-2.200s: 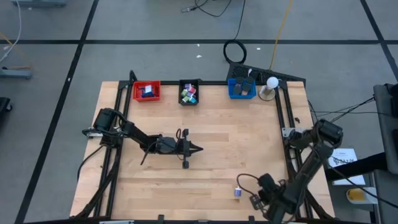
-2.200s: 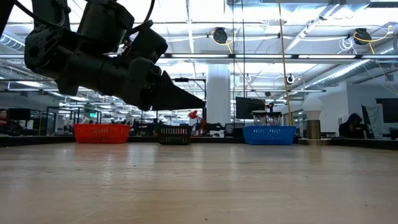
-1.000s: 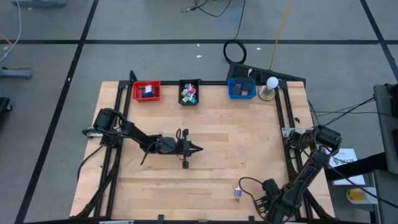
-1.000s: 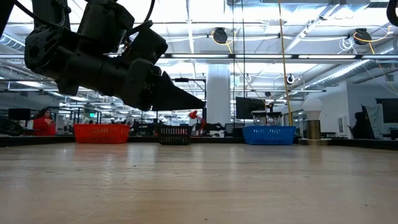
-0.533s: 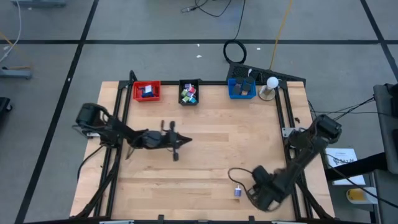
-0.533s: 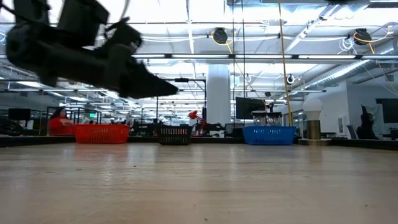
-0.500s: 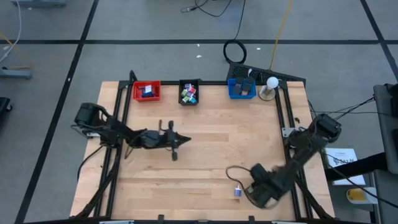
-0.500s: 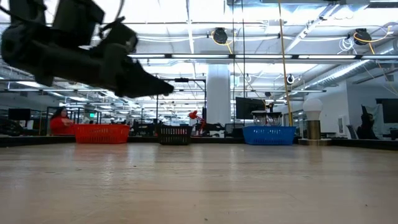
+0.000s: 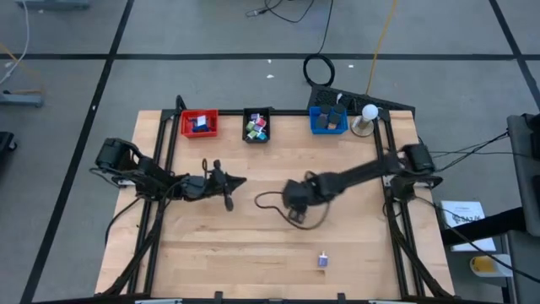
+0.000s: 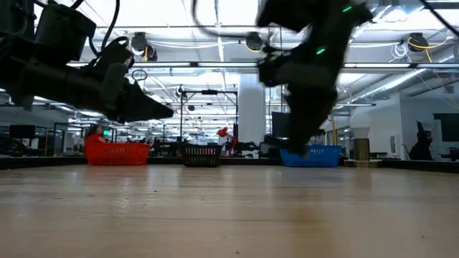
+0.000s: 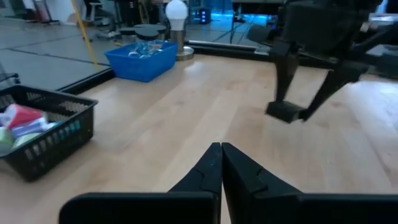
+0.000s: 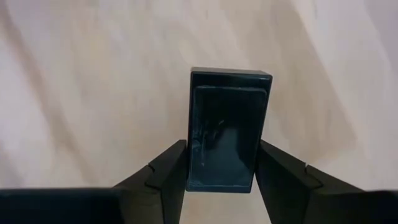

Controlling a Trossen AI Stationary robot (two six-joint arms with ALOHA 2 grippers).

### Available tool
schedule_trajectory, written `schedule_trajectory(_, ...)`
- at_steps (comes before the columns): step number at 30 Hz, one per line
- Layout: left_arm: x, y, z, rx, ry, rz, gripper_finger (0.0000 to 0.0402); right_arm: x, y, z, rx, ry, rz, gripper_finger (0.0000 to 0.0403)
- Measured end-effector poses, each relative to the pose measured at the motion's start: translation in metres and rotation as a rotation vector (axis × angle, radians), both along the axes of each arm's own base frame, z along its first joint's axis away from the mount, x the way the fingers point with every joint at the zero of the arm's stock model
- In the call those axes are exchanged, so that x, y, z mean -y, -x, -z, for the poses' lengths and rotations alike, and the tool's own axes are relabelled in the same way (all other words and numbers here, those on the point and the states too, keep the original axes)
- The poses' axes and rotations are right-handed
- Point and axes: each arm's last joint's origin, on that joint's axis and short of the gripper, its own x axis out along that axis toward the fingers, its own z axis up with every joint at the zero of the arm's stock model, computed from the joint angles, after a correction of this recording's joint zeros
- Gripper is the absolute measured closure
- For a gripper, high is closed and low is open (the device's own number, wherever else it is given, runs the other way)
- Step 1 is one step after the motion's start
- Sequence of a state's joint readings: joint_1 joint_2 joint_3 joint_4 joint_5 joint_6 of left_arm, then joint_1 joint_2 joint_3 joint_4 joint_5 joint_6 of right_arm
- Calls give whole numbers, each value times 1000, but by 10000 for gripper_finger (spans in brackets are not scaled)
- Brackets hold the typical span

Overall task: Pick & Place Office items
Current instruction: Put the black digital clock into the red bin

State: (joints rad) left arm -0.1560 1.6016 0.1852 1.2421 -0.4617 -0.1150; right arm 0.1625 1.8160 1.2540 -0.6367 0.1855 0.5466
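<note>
2 arms are hanging over the table (image 9: 354, 228). The right gripper (image 9: 291, 199), mid-table, is pinching a small dark rectangular block (image 12: 227, 137) between its fingers (image 12: 163, 169). The left gripper (image 11: 221, 163) is hovering left of centre with fingers pressed together, empty. To place the block well, it is probably worth carrying it level over the fitting tray along the far edge: red tray (image 9: 199, 123), black tray (image 9: 256, 125) or blue tray (image 9: 327, 120). 1 small item (image 9: 322, 260) is lying near the front edge.
</note>
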Motion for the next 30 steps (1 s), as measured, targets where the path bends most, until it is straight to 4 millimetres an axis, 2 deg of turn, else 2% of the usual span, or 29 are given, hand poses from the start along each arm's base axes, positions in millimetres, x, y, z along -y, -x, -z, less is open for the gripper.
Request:
schedule_trajectory(4,-2,1,1,-12,-8,-57,384,22,-32,4,16,39,22,242)
schedule_trajectory(7,-2,1,1,-5,9,-86,384,36,-54,6,51,-4,116,241)
schedule_trajectory(10,-3,1,2,-2,23,-94,396,49,-67,10,98,-68,224,241)
schedule_trajectory(15,-2,1,2,-12,20,-93,388,60,-77,4,220,-96,280,240)
schedule_trajectory(20,-2,1,3,-16,19,-93,384,60,-82,2,272,-123,260,239)
schedule_trajectory(22,-2,1,3,-16,19,-93,391,60,-85,9,271,-120,249,239)
schedule_trajectory(25,-2,1,3,-16,19,-93,398,58,-89,23,249,-118,179,239)
schedule_trajectory(30,-2,1,3,-16,20,-94,383,53,-94,30,245,-61,-4,239)
